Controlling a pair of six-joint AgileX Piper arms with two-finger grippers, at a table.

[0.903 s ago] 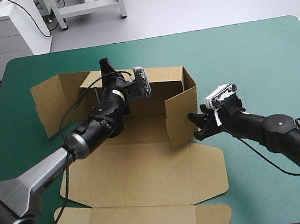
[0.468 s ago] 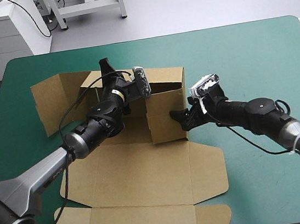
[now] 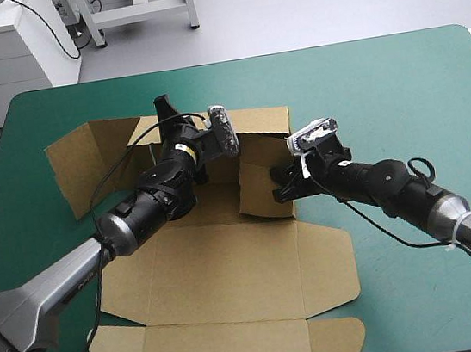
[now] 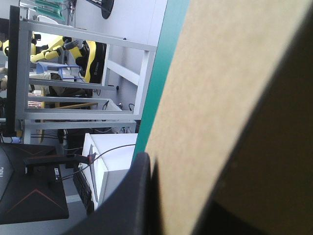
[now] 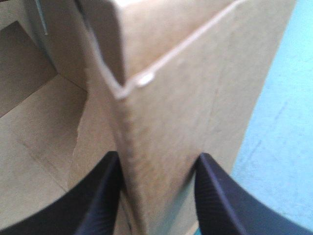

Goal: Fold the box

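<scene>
Right claw (image 3: 283,184) is closing around the box's (image 3: 231,272) side flap (image 3: 260,194).
Left claw (image 3: 164,114) pinches the back wall (image 3: 259,121), steadying it for the tuck.

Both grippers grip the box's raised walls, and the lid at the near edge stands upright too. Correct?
No: the lid lies flat on the teal-green cover, as the high view shows. The left gripper does grip a raised wall of the box, but the right gripper is still closing around one.

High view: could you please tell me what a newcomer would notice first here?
The half-raised brown box on the teal-green table stands out, its front flaps flat toward the near edge. The left end effector grips its back wall; the right end effector is closing around the right side wall, folded inward.
</scene>
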